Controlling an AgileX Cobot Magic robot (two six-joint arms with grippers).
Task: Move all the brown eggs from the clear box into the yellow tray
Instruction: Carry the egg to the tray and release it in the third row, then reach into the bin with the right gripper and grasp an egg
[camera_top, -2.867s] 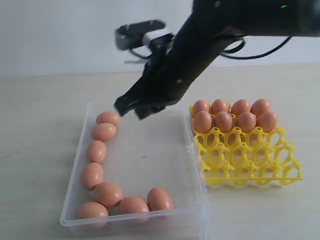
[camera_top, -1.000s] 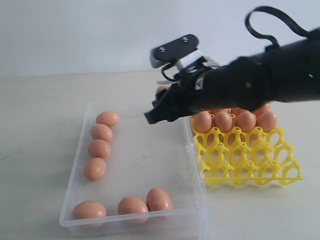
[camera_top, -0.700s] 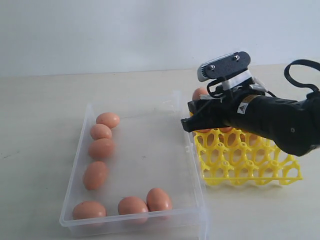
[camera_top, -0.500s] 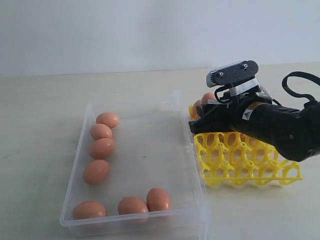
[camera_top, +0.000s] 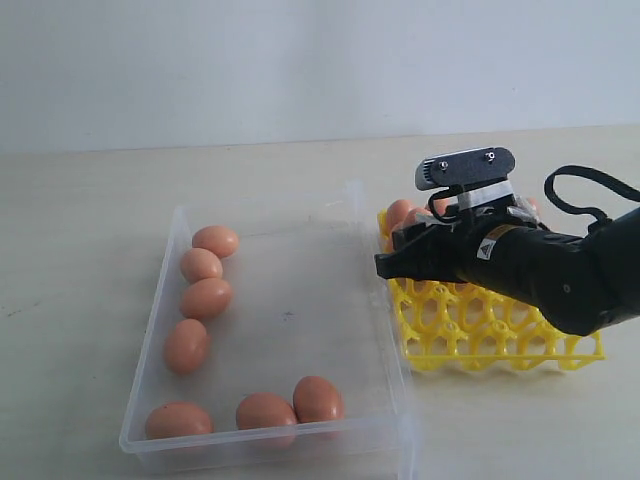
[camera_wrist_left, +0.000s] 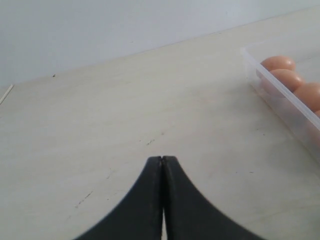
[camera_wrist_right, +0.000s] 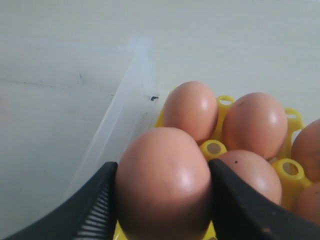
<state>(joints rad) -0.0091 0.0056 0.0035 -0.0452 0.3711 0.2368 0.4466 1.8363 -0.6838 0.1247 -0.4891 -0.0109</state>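
tabletop: pale beige and matte, running back to a plain white wall.
clear box: shallow, rectangular, transparent plastic with low walls, on the left of the exterior view. My left wrist view catches only one corner of it.
yellow tray: bright plastic lattice of cups and posts, just beside the box's right wall. Its front rows show bare cups.
right gripper: my fingers clamp one egg from both sides. The exterior view shows only my black arm low over the tray, hiding the grip.
left gripper: fingers pressed together with nothing between them, above bare tabletop near the box wall. The exterior view does not show it.
brown eggs: smooth orange-brown ovals. Seven lie in the box, four along its left wall and three along the front.
held egg: over the tray's side nearest the box, next to filled cups that my arm mostly hides from the exterior view. I cannot tell whether it is seated.
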